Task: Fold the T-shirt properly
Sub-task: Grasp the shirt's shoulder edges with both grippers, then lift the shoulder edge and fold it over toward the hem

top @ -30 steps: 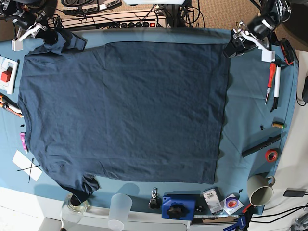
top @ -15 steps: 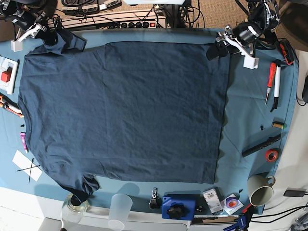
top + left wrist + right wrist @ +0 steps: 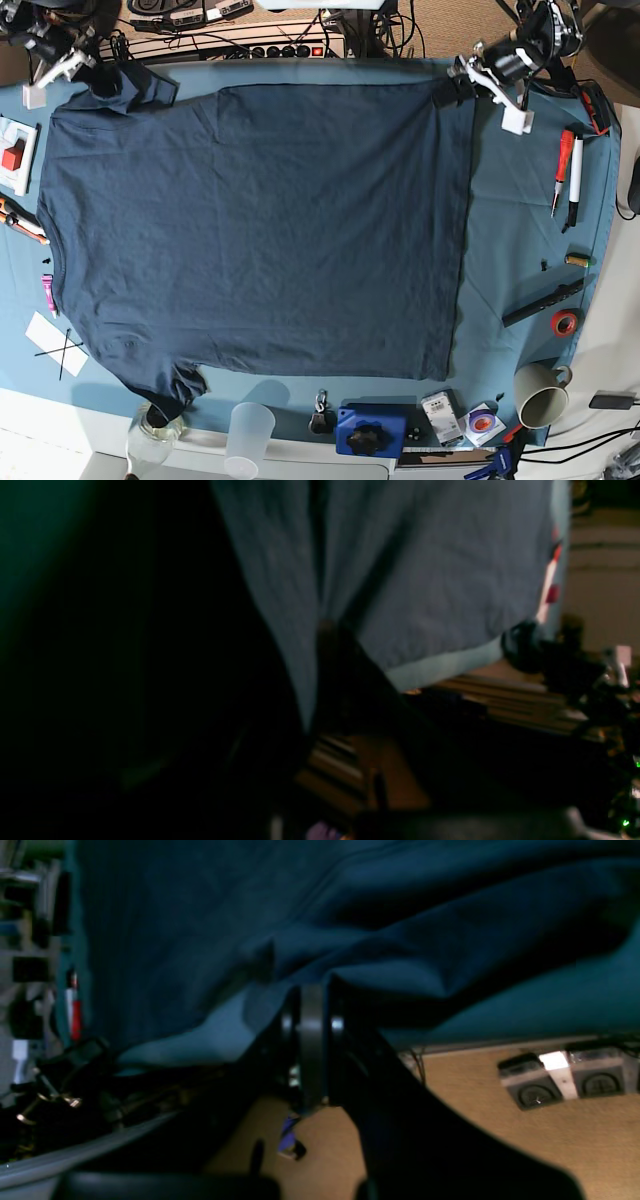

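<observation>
The dark navy T-shirt (image 3: 260,220) lies spread flat on the teal table cloth (image 3: 520,220), collar side to the left, hem to the right. My left gripper (image 3: 450,92) is at the hem's far right corner. In the left wrist view (image 3: 330,630) it is shut on the T-shirt (image 3: 425,570), whose folds run into the fingertips. My right gripper (image 3: 103,80) is at the bunched far left sleeve. In the right wrist view (image 3: 310,990) it is shut on the T-shirt (image 3: 200,915), which drapes over it.
Red and white pens (image 3: 568,175), a black bar (image 3: 543,302), a red tape roll (image 3: 565,322) and a mug (image 3: 540,395) lie right of the shirt. A plastic cup (image 3: 250,432) and a blue box (image 3: 372,430) stand at the front edge. A white switch box (image 3: 15,155) is at the left.
My left gripper moved left from the bare cloth beside the shirt onto the hem's far corner. The right gripper stayed at the sleeve.
</observation>
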